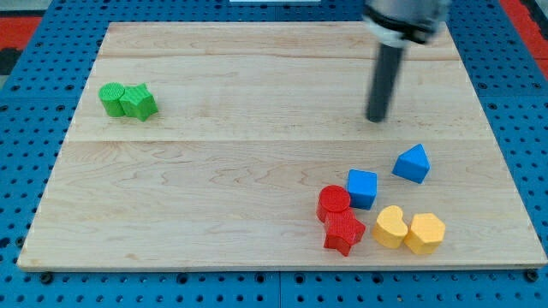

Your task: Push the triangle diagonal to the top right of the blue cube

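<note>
The blue triangle [413, 162] lies at the view's lower right, up and to the right of the blue cube [362, 187], a small gap between them. My tip [376, 118] is on the board above both, up and to the left of the triangle, touching no block.
A red cylinder [334, 202] and a red star [343, 232] sit just left of and below the blue cube. A yellow heart [391, 227] and a yellow hexagon [425, 233] lie at the lower right. Two green blocks [128, 100] sit at the upper left. The wooden board [257, 171] lies on a blue pegboard.
</note>
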Action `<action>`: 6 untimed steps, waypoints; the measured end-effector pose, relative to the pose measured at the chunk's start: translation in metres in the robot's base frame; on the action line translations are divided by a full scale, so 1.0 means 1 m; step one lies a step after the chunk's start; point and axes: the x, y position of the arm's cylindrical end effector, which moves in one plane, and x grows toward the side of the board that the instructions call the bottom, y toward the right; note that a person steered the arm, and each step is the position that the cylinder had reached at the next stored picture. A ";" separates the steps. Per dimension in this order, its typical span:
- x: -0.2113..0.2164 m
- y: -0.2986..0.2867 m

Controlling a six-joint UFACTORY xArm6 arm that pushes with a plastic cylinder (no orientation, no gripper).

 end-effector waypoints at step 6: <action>0.113 0.030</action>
